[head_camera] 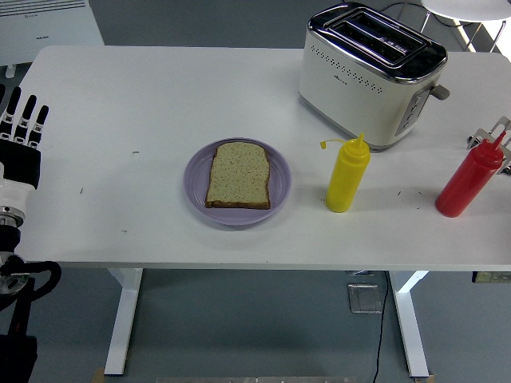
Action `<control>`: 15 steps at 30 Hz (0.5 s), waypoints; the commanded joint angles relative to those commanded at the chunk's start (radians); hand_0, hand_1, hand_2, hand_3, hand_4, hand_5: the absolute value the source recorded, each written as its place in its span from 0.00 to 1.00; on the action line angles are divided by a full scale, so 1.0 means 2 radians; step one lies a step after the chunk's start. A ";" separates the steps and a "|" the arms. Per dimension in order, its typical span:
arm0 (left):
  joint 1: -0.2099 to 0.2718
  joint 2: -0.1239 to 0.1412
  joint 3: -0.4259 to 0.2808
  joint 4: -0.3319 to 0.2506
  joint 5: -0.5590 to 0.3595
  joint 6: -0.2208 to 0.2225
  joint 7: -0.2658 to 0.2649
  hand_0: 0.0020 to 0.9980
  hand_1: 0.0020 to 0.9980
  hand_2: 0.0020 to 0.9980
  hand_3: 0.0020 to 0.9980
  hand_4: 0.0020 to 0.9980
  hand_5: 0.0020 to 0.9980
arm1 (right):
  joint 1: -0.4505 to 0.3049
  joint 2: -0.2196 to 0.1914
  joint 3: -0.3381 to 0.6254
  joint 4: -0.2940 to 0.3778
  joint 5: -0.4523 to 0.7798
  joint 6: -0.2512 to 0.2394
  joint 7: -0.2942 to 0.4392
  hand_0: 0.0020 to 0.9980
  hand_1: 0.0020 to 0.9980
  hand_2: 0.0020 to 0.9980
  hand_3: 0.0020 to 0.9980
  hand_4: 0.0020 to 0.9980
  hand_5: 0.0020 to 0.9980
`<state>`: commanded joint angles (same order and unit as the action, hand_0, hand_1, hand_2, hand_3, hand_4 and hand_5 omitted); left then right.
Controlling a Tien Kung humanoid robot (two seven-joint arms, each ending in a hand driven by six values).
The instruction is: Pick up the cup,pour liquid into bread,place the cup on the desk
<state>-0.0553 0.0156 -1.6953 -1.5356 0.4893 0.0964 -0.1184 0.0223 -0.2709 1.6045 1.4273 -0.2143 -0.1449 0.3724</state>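
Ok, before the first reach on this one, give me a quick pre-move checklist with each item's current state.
1. Bread flat on the purple plate: ok.
2. Yellow squeeze bottle upright, cap flipped open, clear of the toaster: ok.
3. Red squeeze bottle upright near the right edge: ok.
4. A cup on the table, as the task says: not ok, only bottles show.
5. Left robot hand open, holding nothing, at the left edge: ok.
6. Right robot hand ready: cannot tell, out of view.

Two squeeze bottles are counted on the table (144, 104): one yellow bottle (346, 178) and one red bottle (470, 179). One slice of bread (239, 175) is seen on one purple plate (195, 177). One toaster (371, 73) is present. One robot hand (21, 134) is visible.
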 joint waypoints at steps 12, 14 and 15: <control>0.002 0.001 0.006 0.000 0.001 0.000 0.000 0.80 0.77 0.79 0.72 0.48 1.00 | -0.004 0.001 0.003 0.002 -0.009 -0.002 -0.001 0.79 0.69 0.71 0.69 0.51 0.46; 0.003 0.001 0.007 0.000 0.001 -0.001 0.000 0.80 0.77 0.79 0.72 0.48 1.00 | -0.005 0.001 0.004 0.003 -0.013 -0.003 -0.002 0.78 0.69 0.71 0.69 0.51 0.46; 0.003 0.001 0.007 0.000 0.001 -0.001 0.001 0.80 0.77 0.79 0.72 0.48 1.00 | -0.005 0.001 0.005 0.004 -0.016 -0.004 -0.002 0.78 0.69 0.71 0.69 0.51 0.46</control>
<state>-0.0489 0.0170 -1.6816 -1.5351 0.4913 0.0948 -0.1174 0.0128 -0.2682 1.6136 1.4353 -0.2468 -0.1533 0.3683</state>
